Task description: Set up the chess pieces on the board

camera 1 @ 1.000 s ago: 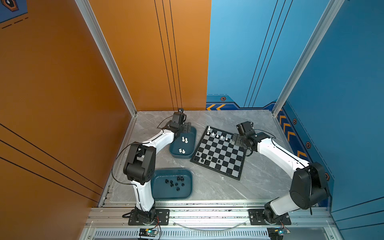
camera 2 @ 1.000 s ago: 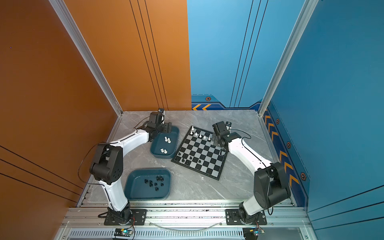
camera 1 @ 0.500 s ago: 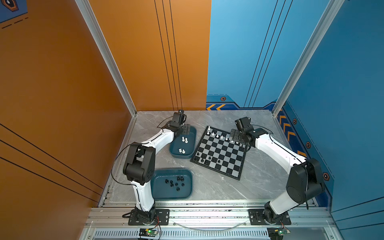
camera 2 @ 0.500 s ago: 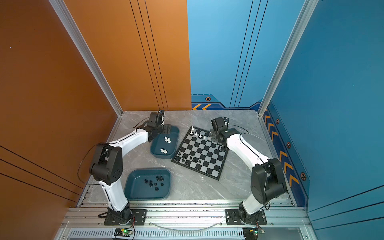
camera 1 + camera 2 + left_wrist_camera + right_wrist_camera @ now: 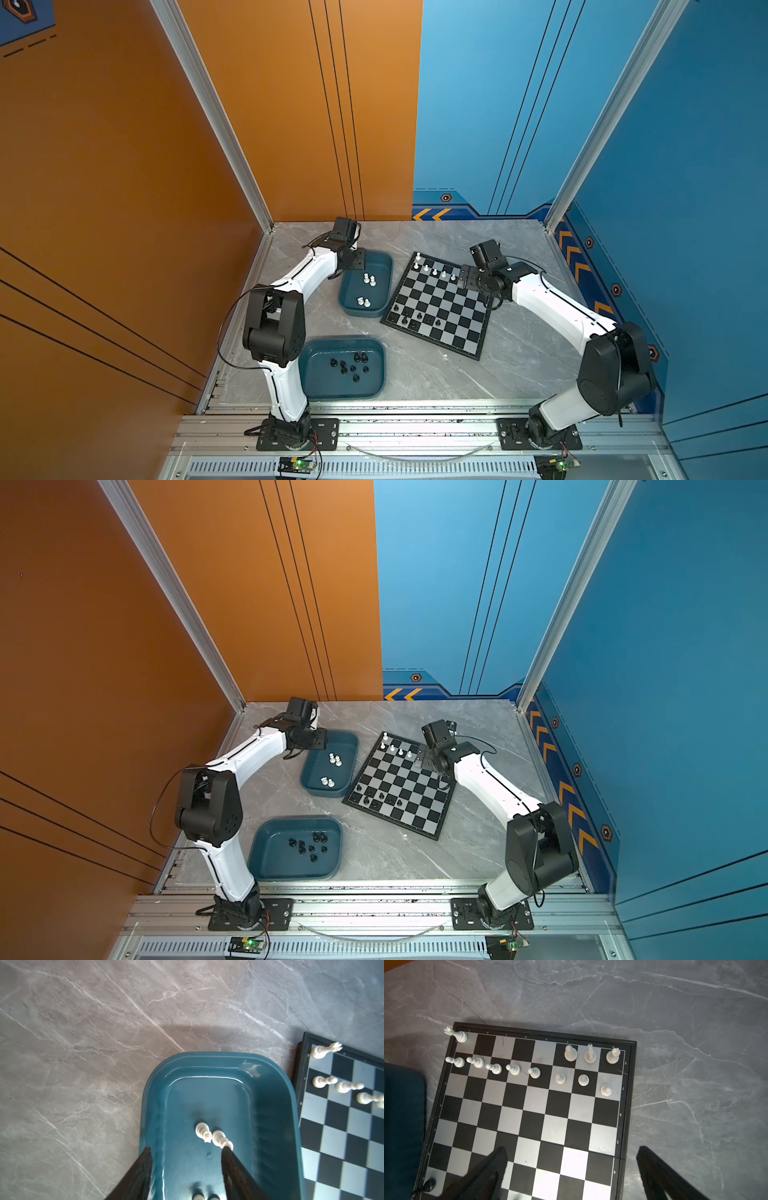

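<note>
chess pieces (image 5: 583,1080) — some on board (image 5: 554,1126)

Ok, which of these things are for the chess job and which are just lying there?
For the job: board, white chess pieces, black chess pieces.
Just there: far teal tray and near teal tray (only holding pieces), grey table.
</note>
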Available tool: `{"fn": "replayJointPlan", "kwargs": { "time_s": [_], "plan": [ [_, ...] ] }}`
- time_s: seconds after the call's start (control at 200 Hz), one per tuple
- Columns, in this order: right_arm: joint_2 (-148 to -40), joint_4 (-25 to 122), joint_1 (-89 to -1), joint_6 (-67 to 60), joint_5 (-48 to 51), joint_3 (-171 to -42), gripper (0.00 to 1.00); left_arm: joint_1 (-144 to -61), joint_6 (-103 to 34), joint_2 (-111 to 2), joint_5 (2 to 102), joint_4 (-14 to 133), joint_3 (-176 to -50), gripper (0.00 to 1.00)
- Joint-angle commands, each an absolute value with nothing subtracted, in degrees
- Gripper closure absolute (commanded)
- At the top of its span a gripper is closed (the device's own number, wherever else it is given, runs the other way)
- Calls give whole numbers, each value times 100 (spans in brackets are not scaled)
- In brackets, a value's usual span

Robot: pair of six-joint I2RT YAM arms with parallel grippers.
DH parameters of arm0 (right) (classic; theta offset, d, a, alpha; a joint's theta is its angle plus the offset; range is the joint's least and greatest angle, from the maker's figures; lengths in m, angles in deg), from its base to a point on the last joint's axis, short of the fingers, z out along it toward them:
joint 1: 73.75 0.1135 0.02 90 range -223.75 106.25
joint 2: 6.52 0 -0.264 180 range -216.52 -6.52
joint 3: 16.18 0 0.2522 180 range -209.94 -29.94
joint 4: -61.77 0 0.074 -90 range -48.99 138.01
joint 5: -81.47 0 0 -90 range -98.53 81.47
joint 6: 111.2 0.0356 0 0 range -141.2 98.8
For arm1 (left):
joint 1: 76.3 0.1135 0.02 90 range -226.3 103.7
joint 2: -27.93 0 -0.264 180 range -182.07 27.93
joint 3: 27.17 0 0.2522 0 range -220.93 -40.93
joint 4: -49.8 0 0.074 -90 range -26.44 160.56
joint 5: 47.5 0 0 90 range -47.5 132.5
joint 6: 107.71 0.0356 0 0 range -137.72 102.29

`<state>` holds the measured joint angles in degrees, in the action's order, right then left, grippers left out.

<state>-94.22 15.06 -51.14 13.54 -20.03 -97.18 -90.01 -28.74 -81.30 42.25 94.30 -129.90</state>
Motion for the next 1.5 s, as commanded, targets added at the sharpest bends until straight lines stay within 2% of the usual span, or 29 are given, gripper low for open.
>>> {"fn": "replayJointPlan", "kwargs": {
  "time_s": [0.0, 0.16, 0.626, 0.956, 1.492],
  "plan": [
    [-9063, 1452, -5081, 1479, -1889, -9482, 0, -9001, -3055, -8466, 4658, 10555, -13501, 45],
    [-8686, 1443, -5096, 1456, -1855, -9169, 0, -9136, -3169, -8517, 4840, 10827, -13622, 45],
    [-8330, 1608, -5333, 1341, -1534, -8678, 0, -9798, -3441, -8631, 4373, 11364, -13962, 47],
    [-8216, 1730, -5575, 1303, -1356, -8493, 0, -9827, -3835, -9369, 3963, 11903, -14876, 50],
    [-8128, 1812, -5858, 1312, -1214, -8335, 0, -9766, -3909, -9892, 3907, 12128, -15395, 56]
  ]
}}
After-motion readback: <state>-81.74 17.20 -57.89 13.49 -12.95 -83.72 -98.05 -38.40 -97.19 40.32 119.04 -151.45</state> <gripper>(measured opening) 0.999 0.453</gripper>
